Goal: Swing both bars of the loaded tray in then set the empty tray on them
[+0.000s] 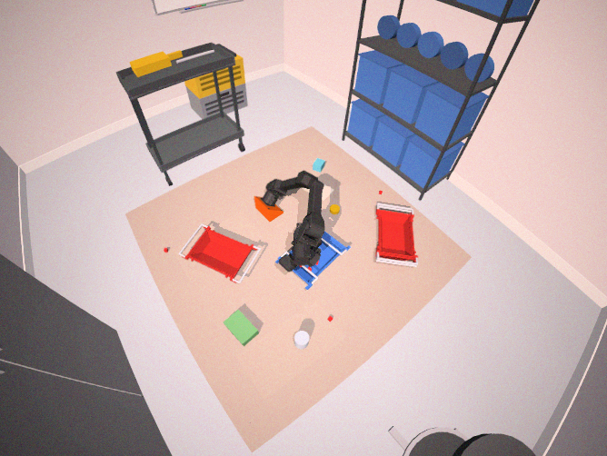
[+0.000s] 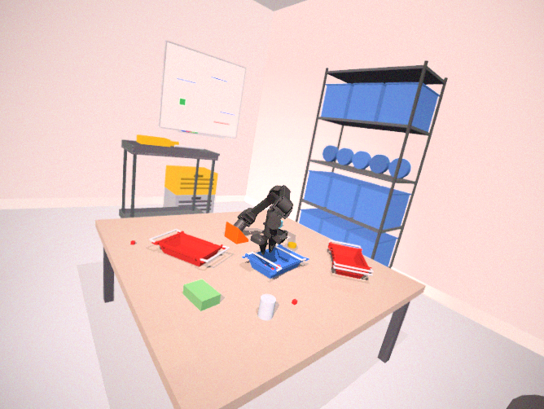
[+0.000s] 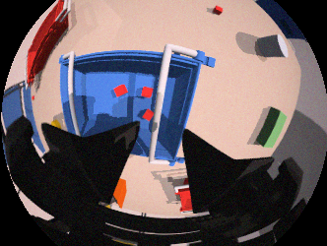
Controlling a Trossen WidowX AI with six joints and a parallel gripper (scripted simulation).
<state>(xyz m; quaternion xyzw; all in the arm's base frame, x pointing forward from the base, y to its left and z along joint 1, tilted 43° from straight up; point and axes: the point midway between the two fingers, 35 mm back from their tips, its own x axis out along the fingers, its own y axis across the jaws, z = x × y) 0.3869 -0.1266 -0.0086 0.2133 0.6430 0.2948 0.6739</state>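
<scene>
The blue tray (image 1: 323, 260) (image 2: 286, 265) (image 3: 100, 81) stands on the table with small red blocks, such as one block (image 3: 120, 91), on its floor. Its near white bar (image 1: 309, 272) (image 2: 272, 264) (image 3: 164, 71) lies across the top, inboard of that end. Its far bar (image 3: 71, 93) lies across just inside the other end. My gripper (image 2: 267, 251) (image 3: 162, 129) is open and empty above the near bar, which passes between the fingertips in the wrist view. A left red tray (image 1: 221, 252) (image 2: 190, 248) and a right red tray (image 1: 394, 235) (image 2: 349, 259) are empty, bars swung outward.
A green block (image 1: 240, 327) (image 2: 201, 293) (image 3: 276, 128) and a white cylinder (image 1: 302, 338) (image 2: 266, 306) (image 3: 273, 45) stand in front. An orange piece (image 1: 268, 209) (image 2: 235, 233) is near the arm's bent elbow side. A yellow disc (image 1: 334, 209) (image 2: 291, 244) is behind the blue tray.
</scene>
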